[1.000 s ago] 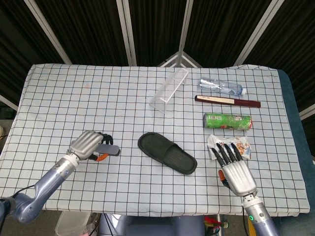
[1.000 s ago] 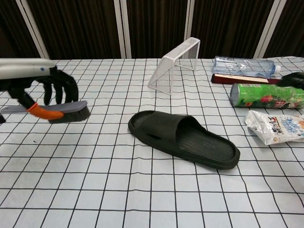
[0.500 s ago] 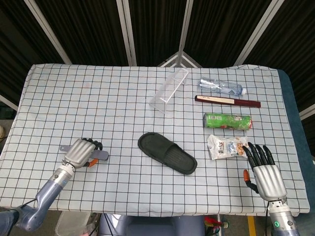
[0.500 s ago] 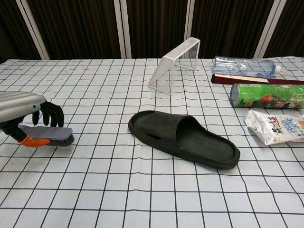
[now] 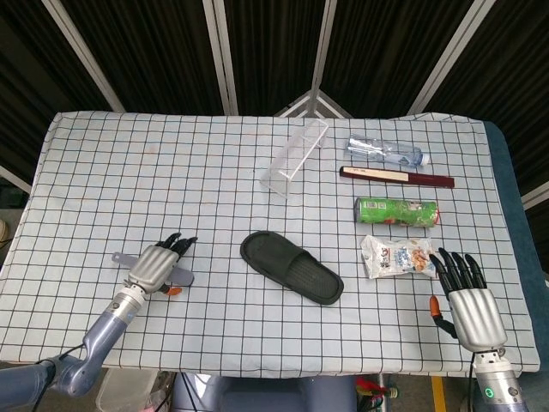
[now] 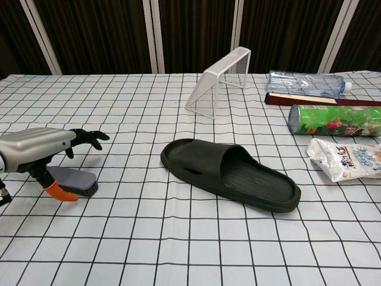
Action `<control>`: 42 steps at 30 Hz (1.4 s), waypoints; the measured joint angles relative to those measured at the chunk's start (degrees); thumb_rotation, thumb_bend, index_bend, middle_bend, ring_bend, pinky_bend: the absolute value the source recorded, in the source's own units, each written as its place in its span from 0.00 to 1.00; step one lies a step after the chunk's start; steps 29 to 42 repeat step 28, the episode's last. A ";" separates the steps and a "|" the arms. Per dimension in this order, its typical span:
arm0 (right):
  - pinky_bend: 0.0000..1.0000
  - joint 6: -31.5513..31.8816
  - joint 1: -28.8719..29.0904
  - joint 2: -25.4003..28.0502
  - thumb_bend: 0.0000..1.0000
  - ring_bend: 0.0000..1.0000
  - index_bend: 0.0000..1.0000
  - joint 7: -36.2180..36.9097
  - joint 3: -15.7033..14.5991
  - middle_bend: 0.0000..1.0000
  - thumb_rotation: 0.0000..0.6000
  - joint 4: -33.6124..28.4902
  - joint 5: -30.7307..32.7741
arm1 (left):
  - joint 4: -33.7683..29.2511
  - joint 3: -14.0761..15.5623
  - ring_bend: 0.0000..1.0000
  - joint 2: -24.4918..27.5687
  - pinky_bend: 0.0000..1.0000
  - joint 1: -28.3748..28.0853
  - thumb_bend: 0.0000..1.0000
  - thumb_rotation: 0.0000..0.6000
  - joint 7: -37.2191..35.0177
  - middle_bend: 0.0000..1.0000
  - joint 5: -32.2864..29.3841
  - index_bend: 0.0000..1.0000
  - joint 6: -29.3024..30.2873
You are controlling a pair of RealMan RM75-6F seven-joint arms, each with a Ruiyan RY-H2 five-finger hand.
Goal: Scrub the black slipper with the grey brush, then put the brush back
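Slipper [image 5: 291, 267], black and sole-down, lies at the table's [image 5: 171, 172] centre, toe toward ten o'clock. Off at its nine o'clock, the grey brush [image 6: 74, 182] rests bristles-down on the cloth, with the left hand [image 5: 157, 265] above it, fingers spread wide and holding nothing. At the slipper's four o'clock, near the table edge, the right hand [image 5: 467, 305] is likewise wide and empty.

Matt ribbed rubber slipper [image 6: 232, 173], checked cloth [image 6: 178, 238]

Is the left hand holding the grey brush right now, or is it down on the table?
Down. The grey brush rests bristles-down on the tablecloth, and the left hand hovers above it with fingers stretched out, not wrapped round it.
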 measured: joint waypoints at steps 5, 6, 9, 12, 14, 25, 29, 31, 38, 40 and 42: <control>0.00 0.19 -0.31 -0.22 0.61 0.00 0.00 -0.61 0.15 0.00 0.87 -0.40 -0.63 | -7.47 -0.14 0.00 6.84 0.18 0.52 0.00 0.78 -5.58 0.00 4.25 0.00 1.26; 0.00 0.26 -0.37 -0.23 0.61 0.00 0.00 -0.69 0.17 0.00 0.87 -0.47 -0.79 | -8.88 -0.09 0.00 8.22 0.17 0.90 0.00 0.78 -6.90 0.00 5.57 0.00 2.23; 0.00 0.43 -0.59 -0.23 0.61 0.00 0.00 -0.99 0.25 0.00 0.87 -0.68 -1.21 | -12.77 0.53 0.00 13.02 0.16 2.86 0.00 0.78 -10.20 0.00 10.88 0.00 7.38; 0.00 0.63 -0.81 -0.11 0.61 0.00 0.00 -1.17 0.37 0.00 0.87 -0.88 -1.42 | -16.30 2.30 0.00 18.90 0.14 6.60 0.00 0.78 -13.00 0.00 16.75 0.00 15.28; 0.00 0.96 -1.05 0.11 0.59 0.00 0.00 -1.29 0.45 0.00 0.87 -1.08 -1.54 | -17.55 3.78 0.00 22.04 0.12 9.56 0.00 0.85 -13.96 0.00 19.29 0.00 20.02; 0.00 2.84 -3.90 3.68 0.45 0.00 0.00 -3.71 0.60 0.00 0.84 -5.09 0.92 | -10.88 9.75 0.00 22.86 0.07 31.25 0.00 1.00 -4.10 0.00 19.19 0.00 39.49; 0.00 2.59 -4.09 4.00 0.45 0.00 0.00 -4.67 0.56 0.00 0.84 -5.79 1.07 | -9.90 9.60 0.00 21.69 0.07 32.84 0.00 1.00 -2.10 0.00 17.44 0.00 39.81; 0.00 2.59 -4.09 4.00 0.45 0.00 0.00 -4.67 0.56 0.00 0.84 -5.79 1.07 | -9.90 9.60 0.00 21.69 0.07 32.84 0.00 1.00 -2.10 0.00 17.44 0.00 39.81; 0.00 2.59 -4.09 4.00 0.45 0.00 0.00 -4.67 0.56 0.00 0.84 -5.79 1.07 | -9.90 9.60 0.00 21.69 0.07 32.84 0.00 1.00 -2.10 0.00 17.44 0.00 39.81; 0.00 2.59 -4.09 4.00 0.45 0.00 0.00 -4.67 0.56 0.00 0.84 -5.79 1.07 | -9.90 9.60 0.00 21.69 0.07 32.84 0.00 1.00 -2.10 0.00 17.44 0.00 39.81; 0.00 2.59 -4.09 4.00 0.45 0.00 0.00 -4.67 0.56 0.00 0.84 -5.79 1.07 | -9.90 9.60 0.00 21.69 0.07 32.84 0.00 1.00 -2.10 0.00 17.44 0.00 39.81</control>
